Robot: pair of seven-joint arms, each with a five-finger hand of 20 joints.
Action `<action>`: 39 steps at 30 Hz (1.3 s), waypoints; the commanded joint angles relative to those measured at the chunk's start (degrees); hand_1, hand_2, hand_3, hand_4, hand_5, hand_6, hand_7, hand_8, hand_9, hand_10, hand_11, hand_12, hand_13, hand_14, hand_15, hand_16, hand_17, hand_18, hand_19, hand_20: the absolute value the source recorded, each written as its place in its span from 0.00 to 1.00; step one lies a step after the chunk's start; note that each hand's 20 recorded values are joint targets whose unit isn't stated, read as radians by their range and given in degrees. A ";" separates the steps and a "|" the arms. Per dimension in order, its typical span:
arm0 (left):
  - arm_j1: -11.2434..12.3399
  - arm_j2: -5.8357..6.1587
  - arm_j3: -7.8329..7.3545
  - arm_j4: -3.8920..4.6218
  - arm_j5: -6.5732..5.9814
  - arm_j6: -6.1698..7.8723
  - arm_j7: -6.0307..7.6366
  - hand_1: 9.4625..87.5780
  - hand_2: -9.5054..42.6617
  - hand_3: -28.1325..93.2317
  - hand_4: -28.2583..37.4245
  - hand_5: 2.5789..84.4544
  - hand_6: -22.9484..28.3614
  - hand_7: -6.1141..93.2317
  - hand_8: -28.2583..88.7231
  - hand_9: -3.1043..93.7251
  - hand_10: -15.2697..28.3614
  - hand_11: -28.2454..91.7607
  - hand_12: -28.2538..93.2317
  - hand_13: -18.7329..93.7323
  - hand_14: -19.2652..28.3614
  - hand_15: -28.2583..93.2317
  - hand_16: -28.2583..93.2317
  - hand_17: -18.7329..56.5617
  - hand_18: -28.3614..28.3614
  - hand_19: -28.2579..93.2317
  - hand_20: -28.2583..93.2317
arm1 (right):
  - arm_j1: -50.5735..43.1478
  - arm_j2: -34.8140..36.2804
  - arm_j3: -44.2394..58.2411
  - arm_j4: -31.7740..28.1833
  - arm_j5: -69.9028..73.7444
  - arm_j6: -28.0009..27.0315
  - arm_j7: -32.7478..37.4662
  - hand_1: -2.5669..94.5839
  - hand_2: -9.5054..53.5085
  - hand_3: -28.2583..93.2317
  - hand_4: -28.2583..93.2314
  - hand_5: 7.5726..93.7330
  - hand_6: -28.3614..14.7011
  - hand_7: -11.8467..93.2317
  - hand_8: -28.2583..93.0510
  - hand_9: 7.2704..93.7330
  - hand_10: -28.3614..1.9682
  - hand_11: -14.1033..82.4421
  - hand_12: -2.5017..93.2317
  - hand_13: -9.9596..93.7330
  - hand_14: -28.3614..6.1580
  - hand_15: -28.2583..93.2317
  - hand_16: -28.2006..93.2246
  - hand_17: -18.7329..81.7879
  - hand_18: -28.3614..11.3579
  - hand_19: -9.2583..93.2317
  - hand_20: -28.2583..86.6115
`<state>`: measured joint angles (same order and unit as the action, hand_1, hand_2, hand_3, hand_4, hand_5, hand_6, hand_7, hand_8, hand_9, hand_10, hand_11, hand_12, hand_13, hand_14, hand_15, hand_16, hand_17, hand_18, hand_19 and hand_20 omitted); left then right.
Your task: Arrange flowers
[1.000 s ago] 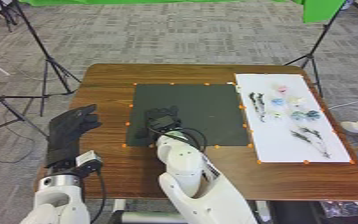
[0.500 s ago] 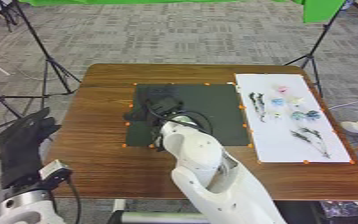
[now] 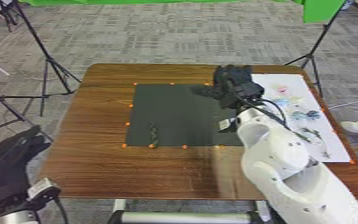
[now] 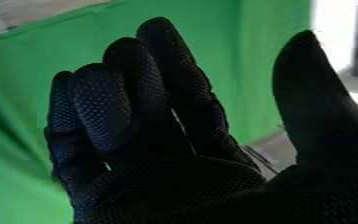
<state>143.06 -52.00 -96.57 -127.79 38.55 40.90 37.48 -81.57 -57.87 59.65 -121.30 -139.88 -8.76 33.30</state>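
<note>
My right hand [image 3: 232,84] is above the top right corner of the black mat [image 3: 180,112], beside the white sheet, its fingers partly bent. The right wrist view shows the same hand [image 4: 158,185] partly open, with nothing in it. A dark green sprig [image 3: 154,134] lies on the mat's lower left part. On the white sheet [image 3: 278,79] are a pink flower [image 3: 282,89], pale blue flowers [image 3: 312,114] and grey-green sprigs [image 3: 313,133], partly behind my right arm. My left hand [image 3: 14,155] is open off the table's left edge.
The brown table [image 3: 95,150] has small orange markers around the mat and sheet. Black stands rise from the floor at both sides, and a green cloth [image 3: 322,9] hangs beyond the table. A chair stands off the right edge.
My right hand has moved from the mat's left side to its upper right, uncovering the sprig on the mat. My left hand has drawn back and left.
</note>
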 commanded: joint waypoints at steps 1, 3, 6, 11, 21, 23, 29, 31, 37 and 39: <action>0.77 0.06 -0.46 -0.65 1.59 -1.83 -2.33 0.23 0.29 0.91 0.15 0.62 0.77 0.26 0.16 0.48 0.92 0.66 0.34 0.47 1.00 0.92 0.05 0.21 0.94 0.69 0.62 | -8.05 6.17 8.11 0.16 0.48 1.15 5.24 0.24 0.20 0.86 0.07 0.66 0.40 0.34 0.17 0.55 0.02 0.76 0.34 0.57 0.02 0.92 0.43 0.27 0.00 0.73 0.54; 0.37 0.43 -0.17 -0.67 1.30 -1.81 -2.39 0.23 0.29 0.91 0.15 0.62 0.77 0.26 0.16 0.48 0.92 0.66 0.35 0.47 1.00 0.92 0.05 0.21 0.94 0.69 0.62 | -9.48 7.50 10.11 -0.02 2.18 1.96 6.87 0.24 0.20 0.86 0.07 0.65 0.40 0.34 0.17 0.55 0.02 0.76 0.34 0.57 0.02 0.92 0.43 0.27 0.00 0.74 0.53; -0.44 1.20 0.40 -0.56 2.27 -2.49 -3.33 0.23 0.29 0.91 0.15 0.62 0.77 0.26 0.16 0.48 0.92 0.66 0.34 0.47 1.00 0.92 0.05 0.21 0.94 0.69 0.62 | -12.49 9.16 14.17 0.31 1.91 2.43 8.04 0.25 0.20 0.87 0.06 0.65 0.40 0.33 0.17 0.55 0.03 0.76 0.34 0.57 0.02 0.92 0.43 0.27 0.00 0.74 0.53; -2.37 3.14 2.30 -0.27 2.59 -3.50 -4.85 0.24 0.29 0.90 0.16 0.62 0.77 0.26 0.16 0.48 0.92 0.67 0.35 0.47 1.00 0.92 0.05 0.21 0.94 0.69 0.62 | -17.29 10.00 21.16 0.96 3.30 1.32 11.24 0.26 0.18 0.87 0.06 0.63 0.38 0.32 0.17 0.52 0.00 0.76 0.35 0.54 0.01 0.92 0.44 0.26 0.00 0.75 0.51; -2.49 3.71 3.59 -0.43 1.72 -2.72 -4.67 0.24 0.29 0.90 0.16 0.63 0.78 0.26 0.16 0.49 0.92 0.67 0.35 0.48 1.00 0.93 0.05 0.21 0.94 0.69 0.63 | -27.82 10.27 30.81 -1.56 5.14 0.75 14.02 0.26 0.17 0.88 0.06 0.59 0.36 0.30 0.17 0.47 0.00 0.75 0.36 0.50 0.00 0.92 0.43 0.24 0.00 0.75 0.49; -2.52 3.31 3.29 -0.42 2.22 -2.96 -4.92 0.24 0.29 0.90 0.17 0.63 0.78 0.26 0.16 0.49 0.92 0.67 0.35 0.48 1.00 0.93 0.05 0.21 0.94 0.69 0.63 | -29.29 10.03 32.06 -2.07 6.32 0.86 14.38 0.26 0.17 0.88 0.06 0.59 0.36 0.30 0.17 0.47 0.00 0.75 0.36 0.50 0.00 0.92 0.43 0.24 0.00 0.75 0.49; -3.14 4.42 3.72 0.03 0.93 -2.71 -3.32 0.24 0.30 0.90 0.17 0.63 0.78 0.26 0.16 0.49 0.92 0.67 0.35 0.48 1.00 0.93 0.05 0.21 0.94 0.69 0.63 | -32.09 10.23 33.90 -1.23 7.56 1.37 15.23 0.27 0.16 0.88 0.05 0.59 0.35 0.30 0.18 0.46 0.00 0.74 0.36 0.49 0.00 0.93 0.43 0.24 0.00 0.75 0.49; -3.37 4.64 3.78 0.09 0.91 -2.74 -3.39 0.24 0.29 0.90 0.17 0.63 0.78 0.26 0.16 0.49 0.92 0.67 0.35 0.48 1.00 0.93 0.05 0.22 0.94 0.69 0.63 | -32.54 10.66 33.83 -0.86 7.62 1.56 15.30 0.28 0.15 0.87 0.05 0.59 0.35 0.30 0.18 0.46 0.00 0.74 0.36 0.49 0.00 0.93 0.43 0.24 0.00 0.74 0.49; -4.51 4.05 4.47 0.46 2.14 -3.52 -4.21 0.24 0.29 0.90 0.17 0.63 0.78 0.26 0.16 0.49 0.92 0.67 0.35 0.48 1.00 0.93 0.05 0.22 0.94 0.69 0.63 | -32.25 11.30 33.48 1.23 8.15 1.39 16.25 0.31 0.12 0.88 0.05 0.61 0.36 0.30 0.17 0.47 0.00 0.75 0.36 0.50 0.00 0.93 0.43 0.25 0.00 0.74 0.49; -4.78 3.73 4.55 0.51 2.43 -3.93 -4.60 0.24 0.29 0.90 0.17 0.63 0.78 0.26 0.16 0.49 0.92 0.67 0.35 0.48 1.00 0.93 0.05 0.22 0.94 0.69 0.63 | -32.78 11.31 34.08 1.37 8.26 1.26 16.58 0.32 0.11 0.88 0.05 0.61 0.36 0.30 0.17 0.47 0.00 0.75 0.35 0.50 0.00 0.93 0.43 0.25 0.00 0.74 0.49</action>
<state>139.03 -47.69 -92.67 -127.64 39.94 38.10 33.71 -113.43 -47.41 92.83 -121.59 -131.97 -7.71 48.24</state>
